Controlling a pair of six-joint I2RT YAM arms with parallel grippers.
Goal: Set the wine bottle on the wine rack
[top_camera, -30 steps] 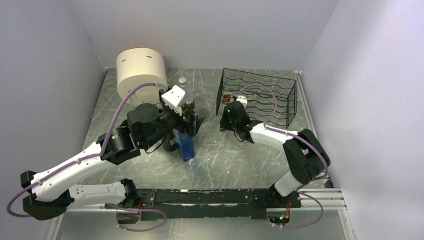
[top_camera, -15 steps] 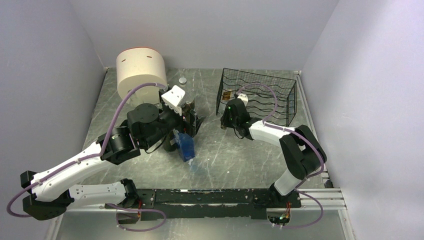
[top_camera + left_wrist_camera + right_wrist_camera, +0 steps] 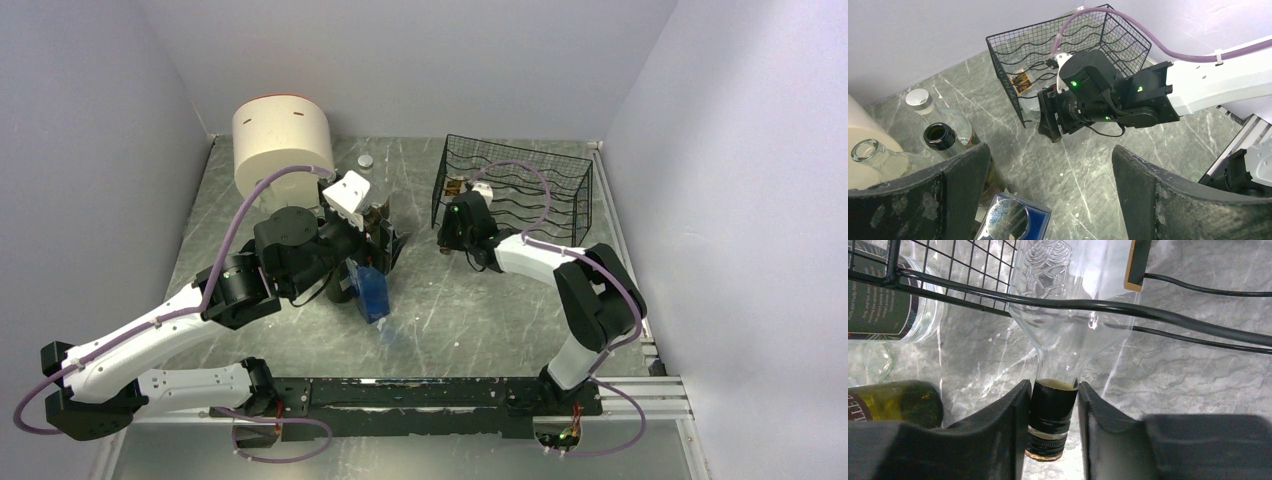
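The wine bottle is clear glass with a black capped neck. It lies in the black wire wine rack, neck pointing out through the rack's wires. My right gripper stands at the rack's front left, its jaws on either side of the neck. The left finger touches the cap and a thin gap shows at the right finger, so it is slightly open. My left gripper hangs wide open and empty over the table left of centre.
A dark-labelled bottle stands outside the rack, and an olive bottle stands lower left. Under my left gripper stand a blue bottle, a dark open bottle and a silver-capped clear bottle. A cream cylinder stands back left.
My right arm has pushed forward, moving the gripper closer to the rack's front. The left arm has not moved.
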